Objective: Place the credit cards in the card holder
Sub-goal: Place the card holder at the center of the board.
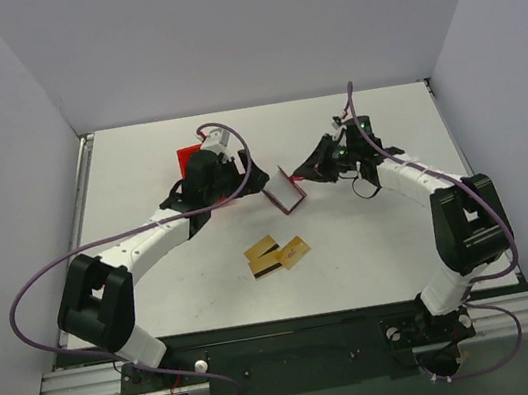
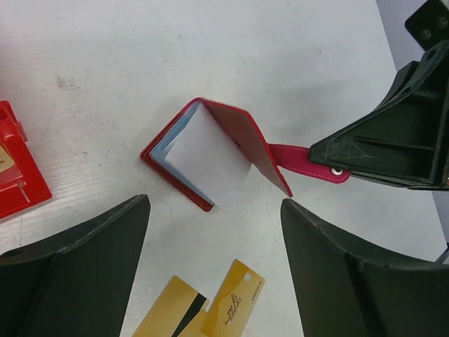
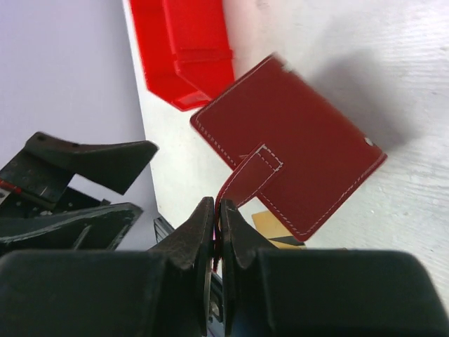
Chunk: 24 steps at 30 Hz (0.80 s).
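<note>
Ok so the small dark red square folding card holder point(image 1: 283, 192) is just above the middle of the overhead view, between the two arms, over the white tabletop point(image 1: 382, 238). In the left wrist view it's dead centre, folded open like a little tent, with a light blue lining and a white panel showing inside. Can't honestly tell if its lower edge rests on the table or hangs a hair above it.

The right gripper point(image 3: 216, 210) has its black jaws pressed together on the wallet's thin red snap tab point(image 3: 247, 175), pinching it at the bottom middle of its own camera. The stitched outer face of the wallet fills the centre there.

The left gripper point(image 2: 214, 202) is spread wide and holding nothing. Its chunky black fingers point(image 2: 91, 267) sit at the lower left and lower right of its view, with the wallet just above the gap.

The thin gold-tan rectangular credit cards point(image 1: 278, 253) lie flat in a small overlapping bunch just below the wallet in the overhead view, apart from it. One shows a dark stripe.

A bright red open-topped plastic bin point(image 1: 187, 160) sits up and left of the wallet, partly behind the left arm.
</note>
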Each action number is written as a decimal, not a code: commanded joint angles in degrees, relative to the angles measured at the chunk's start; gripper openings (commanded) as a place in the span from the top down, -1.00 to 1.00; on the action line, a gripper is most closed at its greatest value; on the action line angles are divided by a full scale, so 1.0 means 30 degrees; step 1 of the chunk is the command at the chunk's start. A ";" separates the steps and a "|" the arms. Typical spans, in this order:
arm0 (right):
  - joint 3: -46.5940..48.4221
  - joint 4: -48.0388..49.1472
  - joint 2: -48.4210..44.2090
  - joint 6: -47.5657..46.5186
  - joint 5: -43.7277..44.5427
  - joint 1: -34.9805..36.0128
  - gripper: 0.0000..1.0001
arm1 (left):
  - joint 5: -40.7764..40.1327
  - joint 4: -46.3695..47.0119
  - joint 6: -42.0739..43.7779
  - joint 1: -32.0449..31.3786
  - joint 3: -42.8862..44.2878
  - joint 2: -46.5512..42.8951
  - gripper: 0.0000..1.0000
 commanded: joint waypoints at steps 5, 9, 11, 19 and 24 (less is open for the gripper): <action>-0.1774 -0.1339 -0.0060 0.1257 0.1952 -0.0929 1.00 | -0.0497 -0.0695 -0.0097 0.0211 -0.0044 -0.0642 -0.68; -0.1570 -0.2543 -0.0648 0.0464 0.2366 -0.0929 1.00 | -0.0819 -0.1077 -0.0214 0.0241 0.0015 -0.0671 -0.68; -0.1481 -0.2953 -0.0592 0.0229 0.2512 -0.0958 0.94 | -0.0878 -0.1165 -0.0244 0.0270 0.0044 -0.0642 -0.68; -0.0983 -0.2455 -0.0414 -0.1465 0.1722 -0.0784 -0.03 | -0.1959 -0.1898 -0.0185 0.0241 -0.0336 -0.1198 -0.67; -0.0398 -0.3684 -0.1233 -0.4310 0.2420 -0.0082 -0.09 | -0.3981 -0.4062 -0.0332 0.0211 -0.0950 -0.1900 -0.71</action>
